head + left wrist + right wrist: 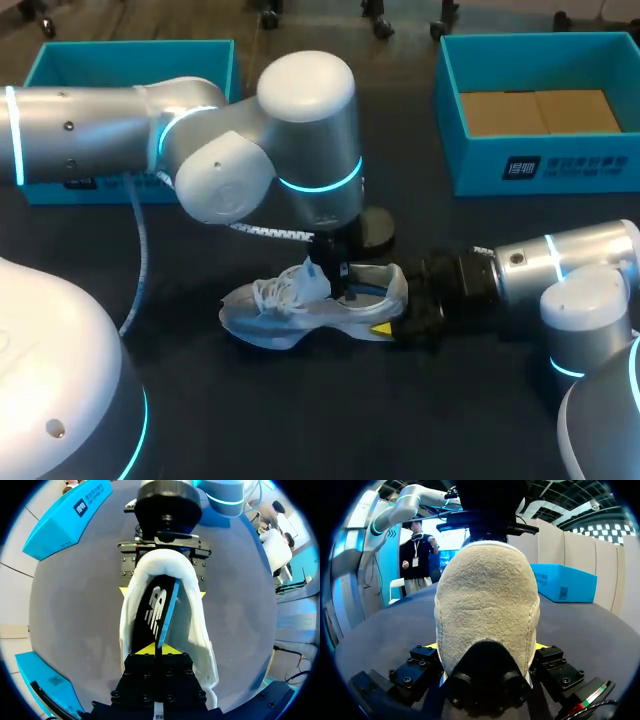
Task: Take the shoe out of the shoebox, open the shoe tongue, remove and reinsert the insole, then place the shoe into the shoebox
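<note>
White shoe (300, 305) sits upright on the dark table (300, 420), heel clamped by the right gripper (486, 646); left gripper (155, 649), above the opening, pinches the upturned insole (159, 605)

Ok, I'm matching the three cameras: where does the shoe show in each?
Head view: shoe in the middle, toe toward my left.
Left wrist view: opening-up, under left gripper, which pinches the insole.
Right wrist view: heel end-on, clamped in right gripper.
Shared landmark: right gripper on the heel.
</note>
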Controlling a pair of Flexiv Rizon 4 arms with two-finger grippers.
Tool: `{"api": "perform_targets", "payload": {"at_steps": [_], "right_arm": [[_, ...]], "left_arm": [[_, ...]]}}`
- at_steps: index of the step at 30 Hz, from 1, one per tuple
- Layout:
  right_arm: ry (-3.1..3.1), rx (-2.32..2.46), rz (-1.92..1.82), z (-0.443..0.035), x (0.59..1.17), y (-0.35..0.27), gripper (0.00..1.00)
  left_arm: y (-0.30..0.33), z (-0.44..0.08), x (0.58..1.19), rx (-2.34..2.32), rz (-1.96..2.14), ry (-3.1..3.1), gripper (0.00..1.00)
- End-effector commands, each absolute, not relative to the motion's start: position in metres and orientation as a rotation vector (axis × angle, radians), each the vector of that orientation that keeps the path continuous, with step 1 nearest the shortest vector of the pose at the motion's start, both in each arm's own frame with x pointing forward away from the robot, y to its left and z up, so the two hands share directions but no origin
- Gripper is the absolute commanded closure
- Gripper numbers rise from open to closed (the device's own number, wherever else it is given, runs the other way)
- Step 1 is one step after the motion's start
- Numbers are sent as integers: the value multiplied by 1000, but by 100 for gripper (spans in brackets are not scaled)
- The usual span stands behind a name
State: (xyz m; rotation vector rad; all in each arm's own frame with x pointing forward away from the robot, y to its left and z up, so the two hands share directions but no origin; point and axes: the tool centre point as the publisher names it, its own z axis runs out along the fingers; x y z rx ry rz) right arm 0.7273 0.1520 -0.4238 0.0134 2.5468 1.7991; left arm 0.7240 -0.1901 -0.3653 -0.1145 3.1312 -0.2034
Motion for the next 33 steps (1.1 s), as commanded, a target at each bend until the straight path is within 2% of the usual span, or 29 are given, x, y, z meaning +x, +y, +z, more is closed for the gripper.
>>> {"api": "perform_targets", "payload": {"at_steps": [1, 33], "right_arm": [[2553, 14, 1792, -426, 727, 155, 100], [2553, 14, 1792, -426, 727, 155, 100]], "left_arm": [[-179, -356, 725, -130, -277, 3124, 100], [-180, -329, 734, -483, -620, 3028, 100]]}}
